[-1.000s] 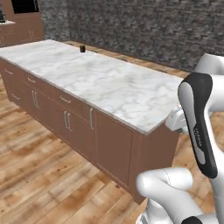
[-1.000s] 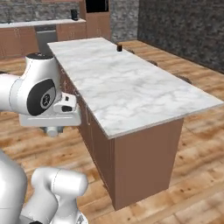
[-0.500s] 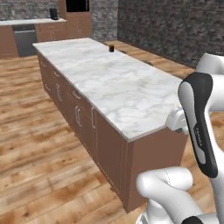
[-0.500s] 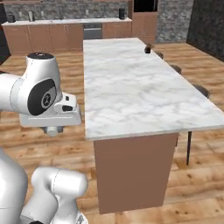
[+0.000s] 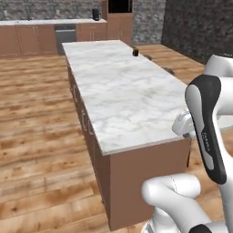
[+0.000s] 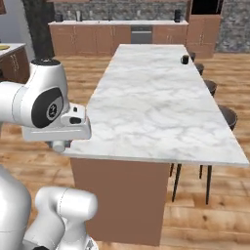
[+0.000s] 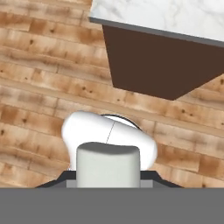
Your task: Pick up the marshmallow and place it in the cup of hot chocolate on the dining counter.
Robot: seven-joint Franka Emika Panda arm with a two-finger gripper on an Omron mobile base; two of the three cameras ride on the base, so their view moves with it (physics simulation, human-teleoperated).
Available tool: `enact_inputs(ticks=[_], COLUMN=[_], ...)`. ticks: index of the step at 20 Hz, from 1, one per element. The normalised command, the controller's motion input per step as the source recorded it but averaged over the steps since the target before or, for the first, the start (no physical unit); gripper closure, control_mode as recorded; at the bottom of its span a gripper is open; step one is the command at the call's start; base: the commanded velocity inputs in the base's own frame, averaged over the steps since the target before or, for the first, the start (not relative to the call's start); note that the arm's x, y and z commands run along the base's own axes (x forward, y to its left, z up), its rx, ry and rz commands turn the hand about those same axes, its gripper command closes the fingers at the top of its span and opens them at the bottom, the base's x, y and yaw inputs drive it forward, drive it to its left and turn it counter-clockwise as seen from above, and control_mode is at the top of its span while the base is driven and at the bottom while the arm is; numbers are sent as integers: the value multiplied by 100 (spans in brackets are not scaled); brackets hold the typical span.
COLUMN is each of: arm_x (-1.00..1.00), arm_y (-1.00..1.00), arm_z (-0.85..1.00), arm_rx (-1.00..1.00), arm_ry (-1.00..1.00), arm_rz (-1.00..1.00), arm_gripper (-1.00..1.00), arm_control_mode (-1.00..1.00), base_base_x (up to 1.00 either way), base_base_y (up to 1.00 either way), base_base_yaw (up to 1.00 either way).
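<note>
While the base faces the table: the marshmallow (image 7: pixel 108 165) is seen clamped in the closed gripper (image 7: pixel 108 181), low in the hand view.
Cup of hot chocolate (image 6: pixel 184 59): it is set near the far end of the table (image 6: pixel 156 107), close to the stool-side edge, well apart from the arm.
Carry height: the gripper is held over the wood floor (image 7: pixel 39 87), higher than the marble top.
Risk: the table edge could be struck if the hand is lowered too soon.
Risk two: the soft lump could be squeezed out or dropped short of the small mug.
</note>
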Motion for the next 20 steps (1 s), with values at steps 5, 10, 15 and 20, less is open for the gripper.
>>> enact_inputs(ticks=[5,10,15,20], arm_x=[0,0,0,0], arm_y=[0,0,0,0], arm_z=[0,0,0,0], arm_rx=[0,0,0,0], arm_ry=[0,0,0,0], arm_rz=[0,0,0,0], arm_gripper=[100,100,100,100], arm_control_mode=[100,100,100,100], base_base_x=[-3,-20,-23,-21], base_base_y=[-100,-100,-100,-100], base_base_yaw=[36,30,28,29])
